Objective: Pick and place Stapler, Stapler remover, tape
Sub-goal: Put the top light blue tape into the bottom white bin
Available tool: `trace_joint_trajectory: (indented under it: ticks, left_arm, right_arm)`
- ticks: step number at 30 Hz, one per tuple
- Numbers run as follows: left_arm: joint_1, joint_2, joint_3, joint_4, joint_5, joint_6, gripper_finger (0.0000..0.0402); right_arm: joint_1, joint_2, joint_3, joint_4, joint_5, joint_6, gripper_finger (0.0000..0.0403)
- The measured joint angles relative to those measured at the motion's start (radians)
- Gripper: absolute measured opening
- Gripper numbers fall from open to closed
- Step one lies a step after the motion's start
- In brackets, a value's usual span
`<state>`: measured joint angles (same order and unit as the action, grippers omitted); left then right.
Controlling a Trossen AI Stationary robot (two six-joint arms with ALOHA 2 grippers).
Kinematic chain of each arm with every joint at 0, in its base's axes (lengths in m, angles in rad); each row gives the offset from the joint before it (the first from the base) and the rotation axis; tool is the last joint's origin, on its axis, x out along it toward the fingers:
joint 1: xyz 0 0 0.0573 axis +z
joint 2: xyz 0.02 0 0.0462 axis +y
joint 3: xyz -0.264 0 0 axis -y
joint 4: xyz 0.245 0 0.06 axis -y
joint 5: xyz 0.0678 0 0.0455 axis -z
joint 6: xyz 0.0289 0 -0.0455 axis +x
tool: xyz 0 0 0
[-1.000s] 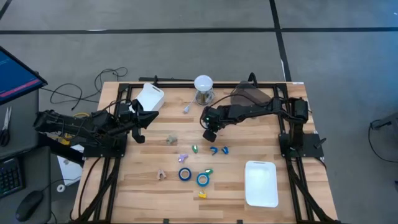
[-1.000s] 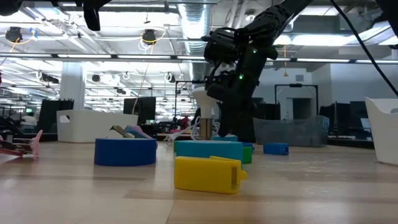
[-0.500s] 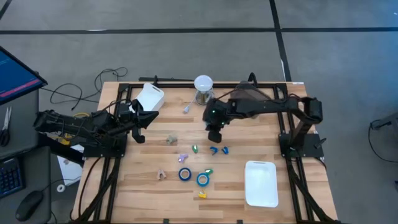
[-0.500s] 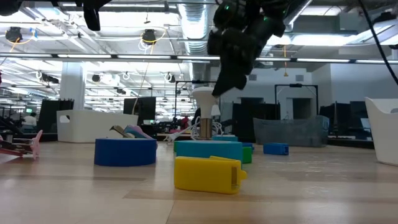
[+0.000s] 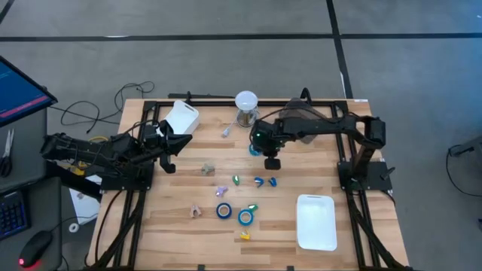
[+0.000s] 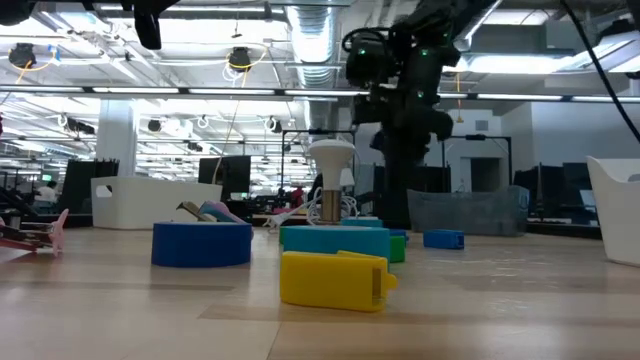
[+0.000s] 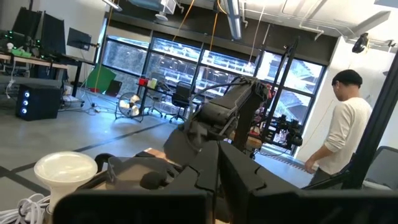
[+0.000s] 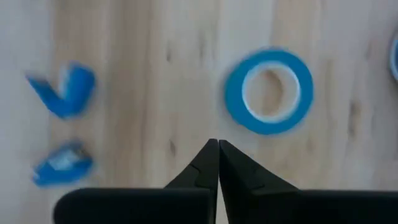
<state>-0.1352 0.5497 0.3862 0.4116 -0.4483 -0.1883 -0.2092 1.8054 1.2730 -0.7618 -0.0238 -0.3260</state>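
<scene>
Right now: right end effector (image 5: 272, 162) hung over mid-counter (image 5: 181, 226), fingers pressed together, holding nothing.
Left end effector (image 5: 170, 143) waited at the counter's left side beside a tilted white tray (image 5: 181, 117), fingers together, empty. Two blue tape rolls (image 5: 224, 211) (image 5: 245, 217) lay side by side near the counter's front edge; the right wrist view showed a blue tape ring (image 8: 268, 91) just past the closed fingertips (image 8: 210, 163). Small blue pieces (image 5: 264, 181) lay just in front of the right end effector. Second white tray (image 5: 316, 221) sat front right. A person (image 7: 339, 134) stood in the room behind.
</scene>
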Motion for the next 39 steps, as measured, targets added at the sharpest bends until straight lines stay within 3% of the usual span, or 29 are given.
trace_joint_trajectory:
  ticks: [5, 12, 16, 23, 33, 39]
  left_arm:
    - [0.0, 0.0, 0.0, 0.0, 0.0, 0.0, 0.0008]
    - [0.0, 0.0, 0.0, 0.0, 0.0, 0.0, 0.0008]
    - [0.0, 0.0, 0.0, 0.0, 0.0, 0.0, 0.0008]
    - [0.0, 0.0, 0.0, -0.002, 0.0, 0.0, 0.0008]
    - [0.0, 0.0, 0.0, -0.004, 0.0, 0.0, 0.0008]
    - [0.0, 0.0, 0.0, -0.004, 0.0, 0.0, 0.0008]
  right_arm:
    - [0.011, 0.065, 0.08, -0.099, 0.027, -0.104, 0.0057]
    - [0.023, 0.067, 0.102, 0.012, 0.046, -0.183, 0.0155]
    - [0.024, 0.094, 0.1, 0.024, 0.028, -0.208, 0.0186]
    - [0.029, 0.201, 0.104, 0.036, 0.068, -0.216, 0.017]
    - [0.008, 0.208, 0.1, 0.123, 0.082, -0.189, 0.0123]
    - [0.004, 0.196, 0.095, 0.143, 0.142, -0.181, 0.0123]
